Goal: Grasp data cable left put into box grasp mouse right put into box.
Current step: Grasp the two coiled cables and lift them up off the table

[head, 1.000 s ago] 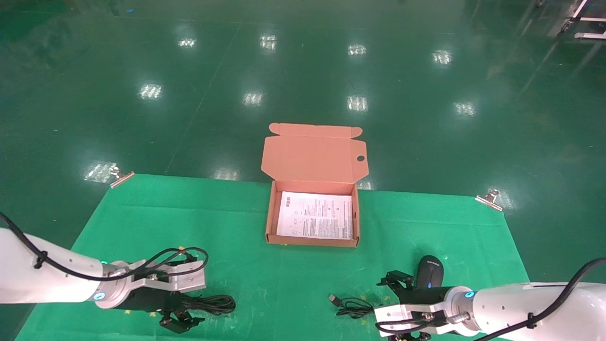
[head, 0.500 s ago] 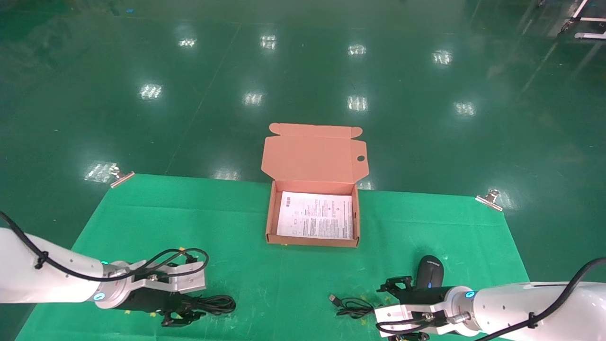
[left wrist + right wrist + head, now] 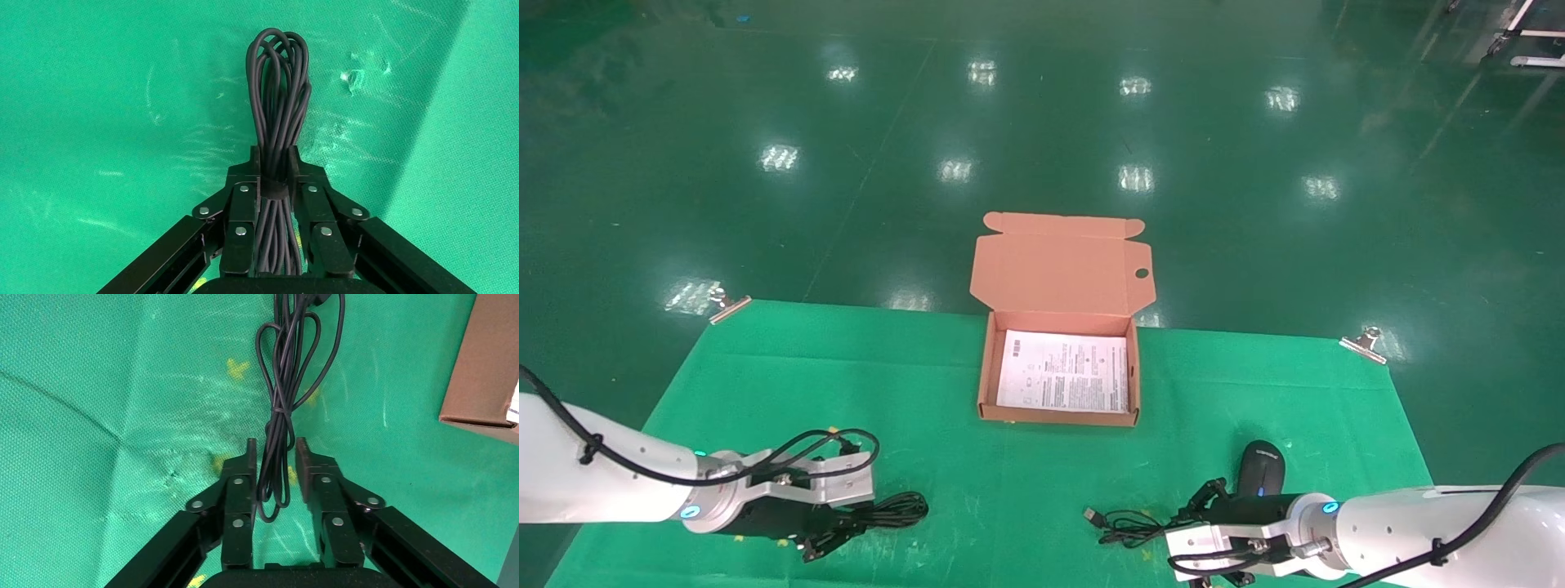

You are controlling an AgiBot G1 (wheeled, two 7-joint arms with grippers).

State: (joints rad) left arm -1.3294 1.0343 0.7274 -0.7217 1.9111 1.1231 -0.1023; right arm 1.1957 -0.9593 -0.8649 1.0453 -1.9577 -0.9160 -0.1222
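The black data cable [image 3: 896, 508] [image 3: 278, 92] is a looped bundle at the near left of the green mat, and my left gripper [image 3: 834, 535] [image 3: 275, 156] is shut on its middle. At the near right, my right gripper [image 3: 1204, 508] [image 3: 275, 447] straddles the coiled cord [image 3: 1128, 527] [image 3: 276, 429] of the black mouse [image 3: 1261, 467]. It is open, with a gap beside the cord. The mouse sits on the mat just behind that gripper. The orange box [image 3: 1058, 415] stands open at the mat's far middle, with a white sheet inside.
The box's lid flap [image 3: 1058, 269] stands up behind it, past the table's far edge. The cord's USB plug [image 3: 1093, 515] lies left of the right gripper. Metal clips [image 3: 730, 304] [image 3: 1365, 341] hold the mat's far corners. A box corner [image 3: 483, 367] shows in the right wrist view.
The left gripper's fingers have shut on the data cable, and the bundle has shifted a little. The right gripper's fingers have narrowed around the mouse cord.
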